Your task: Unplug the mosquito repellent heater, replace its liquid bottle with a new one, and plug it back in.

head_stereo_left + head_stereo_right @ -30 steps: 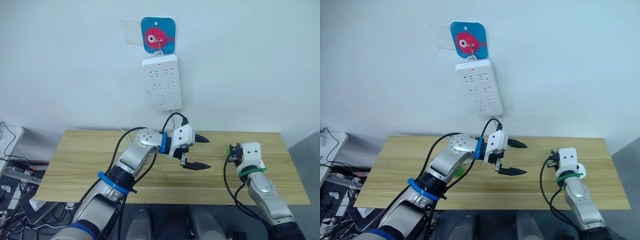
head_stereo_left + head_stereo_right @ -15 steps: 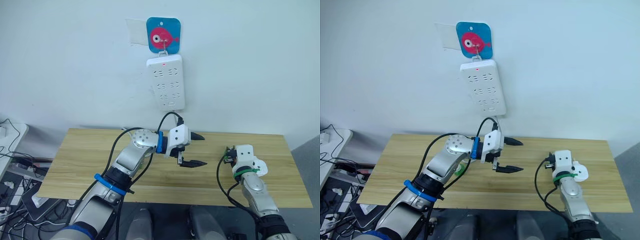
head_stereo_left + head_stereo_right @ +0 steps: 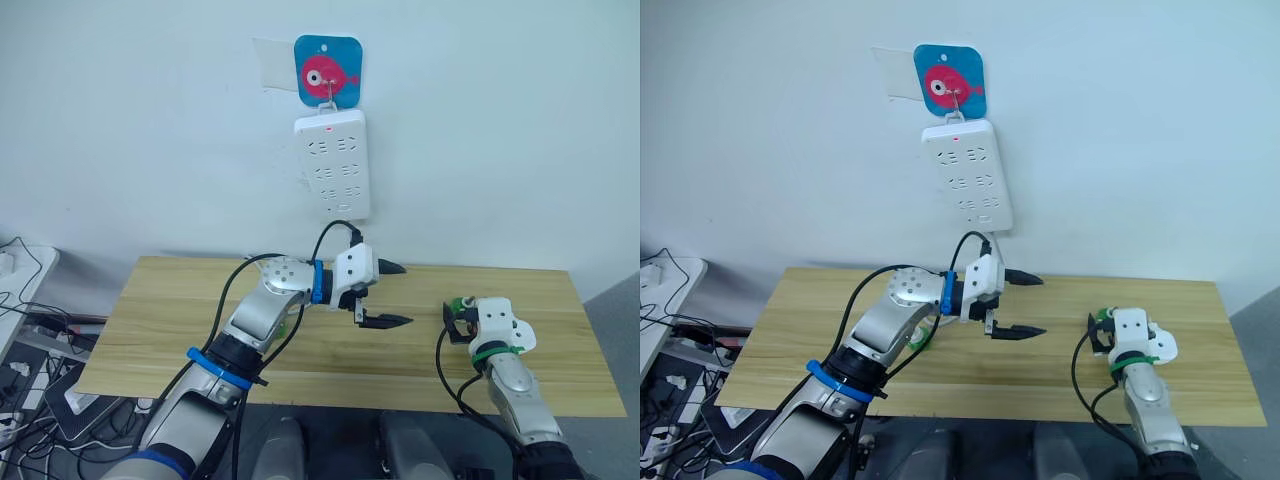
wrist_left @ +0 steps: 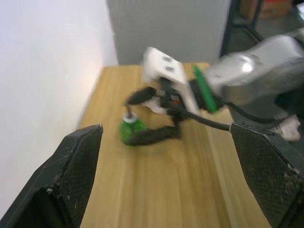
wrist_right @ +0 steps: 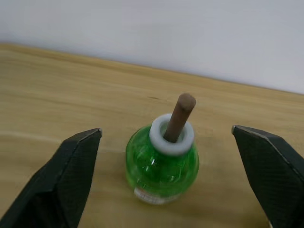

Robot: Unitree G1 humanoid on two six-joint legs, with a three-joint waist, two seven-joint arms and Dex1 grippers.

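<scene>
The left gripper (image 3: 388, 294) hangs over the middle of the wooden table (image 3: 150, 330), its jaws wide apart and empty. To its right, the right gripper (image 5: 164, 142) has its jaws spread around a green liquid bottle (image 5: 162, 164) standing upright on the table, untouched between them.

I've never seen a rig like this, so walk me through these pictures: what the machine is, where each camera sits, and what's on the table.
It is a humanoid robot with two arms, each ending in a black two-fingered pincer. The two wide pictures come from its head, looking down on a wooden table and a white power strip on the wall. The other two come from its wrists. The left pincer is open and empty. The right pincer is open around a green bottle standing on the table, not gripping it.
</scene>
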